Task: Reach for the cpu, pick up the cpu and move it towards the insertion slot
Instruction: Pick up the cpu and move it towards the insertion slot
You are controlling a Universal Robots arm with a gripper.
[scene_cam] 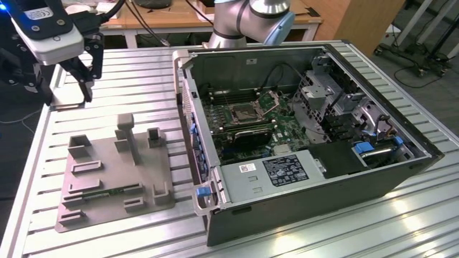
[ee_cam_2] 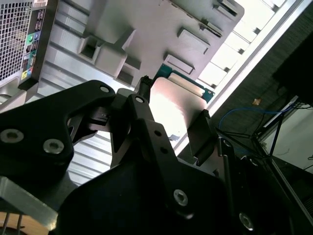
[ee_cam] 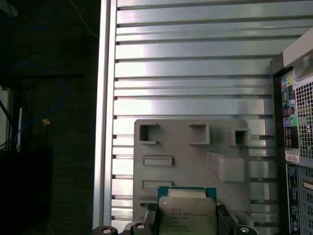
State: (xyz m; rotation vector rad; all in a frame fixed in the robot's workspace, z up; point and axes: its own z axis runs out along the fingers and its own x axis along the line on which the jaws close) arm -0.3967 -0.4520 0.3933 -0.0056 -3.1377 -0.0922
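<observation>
Ribbed metal table [scene_cam: 143, 86] bears grey fixture [scene_cam: 107, 177] and computer case [scene_cam: 308, 207]

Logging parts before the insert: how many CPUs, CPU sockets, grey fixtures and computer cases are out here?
cpu: 1
insertion slot: 1
grey fixture: 1
computer case: 1
Total: 4

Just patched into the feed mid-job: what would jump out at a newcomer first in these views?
The open computer case takes up the exterior view's right, with the silver-framed insertion slot on its green board. At that view's upper left the gripper hangs above the table, and both wrist views show the cpu clamped in it, the grey fixture behind.
</observation>
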